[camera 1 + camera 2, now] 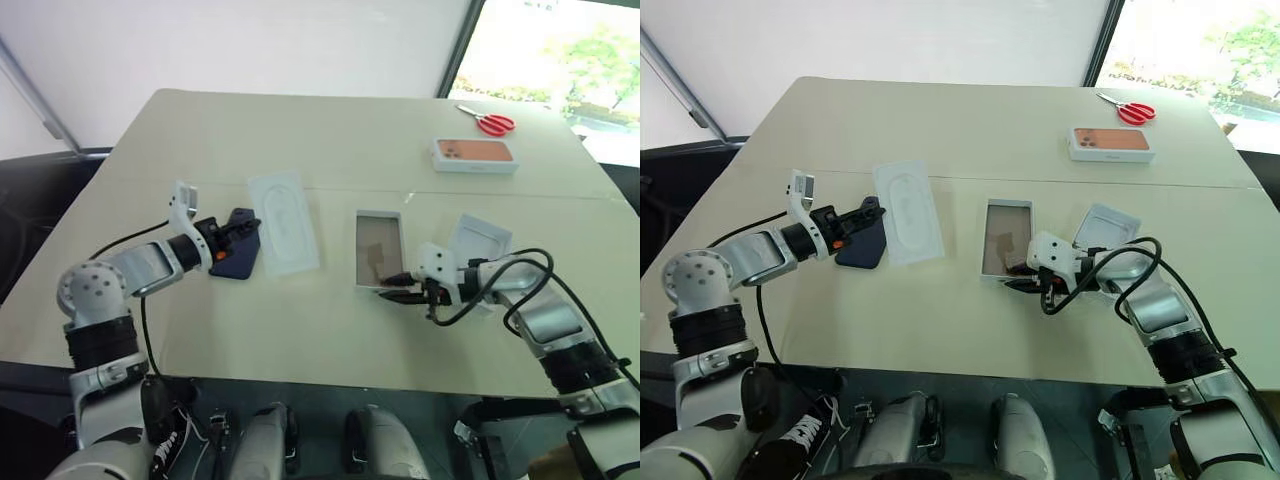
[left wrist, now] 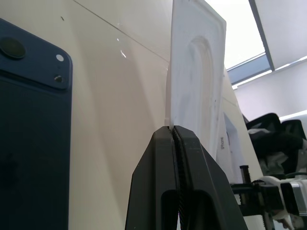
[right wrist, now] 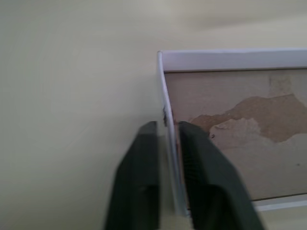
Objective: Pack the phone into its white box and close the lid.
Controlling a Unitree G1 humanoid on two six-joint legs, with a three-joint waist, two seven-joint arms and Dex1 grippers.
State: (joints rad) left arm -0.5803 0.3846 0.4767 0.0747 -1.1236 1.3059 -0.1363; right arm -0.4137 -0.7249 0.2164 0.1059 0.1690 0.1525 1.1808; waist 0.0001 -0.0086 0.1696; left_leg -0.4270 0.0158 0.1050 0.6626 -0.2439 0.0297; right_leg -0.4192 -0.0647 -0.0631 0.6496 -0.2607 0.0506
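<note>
The dark navy phone [image 1: 235, 262] lies back up on the table, right beside my left gripper [image 1: 250, 226]. That gripper is shut on the near long edge of a thin white insert [image 1: 283, 222] with a rounded recess; the pinched edge [image 2: 192, 72] rises from between its closed fingers. The white box [image 1: 378, 245] sits open at mid-table, showing a brown bottom with nothing in it. My right gripper [image 3: 167, 125] is closing on the box's near wall, one finger inside and one outside. The white lid [image 1: 482, 238] lies behind my right arm, partly hidden.
A box printed with an orange phone [image 1: 476, 154] and red-handled scissors [image 1: 492, 122] lie at the far right of the beige table [image 1: 300, 130]. Black cables loop around my right wrist near the table's front edge.
</note>
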